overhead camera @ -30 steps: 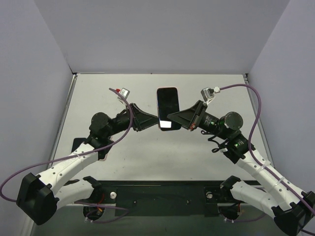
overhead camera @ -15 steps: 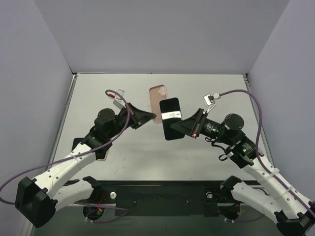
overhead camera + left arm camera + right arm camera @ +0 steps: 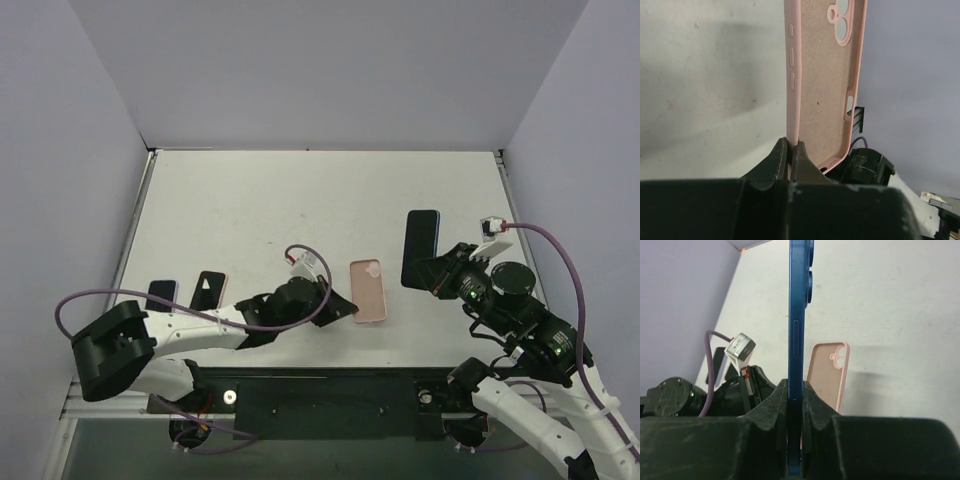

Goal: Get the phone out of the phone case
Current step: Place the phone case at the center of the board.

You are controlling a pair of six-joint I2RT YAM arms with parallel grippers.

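Note:
The pink phone case [image 3: 368, 290] is empty and sits low over the table at the front centre. My left gripper [image 3: 347, 311] is shut on its near side wall; the left wrist view shows the case's tan inside [image 3: 825, 85] and camera hole. The blue phone [image 3: 420, 248] is out of the case, held screen up to the right of it. My right gripper [image 3: 432, 276] is shut on the phone's lower end; the right wrist view shows its blue edge [image 3: 796, 315], with the case [image 3: 827, 372] beyond.
Two more phones lie at the front left: a dark one [image 3: 160, 294] and one in a pink case [image 3: 209, 289]. Grey walls enclose the table on three sides. A black rail [image 3: 330, 395] runs along the near edge.
The arms have pulled apart and back toward the near edge. The phone, just out of the case earlier, is now fully separate in the right gripper; the case came down front centre with the left.

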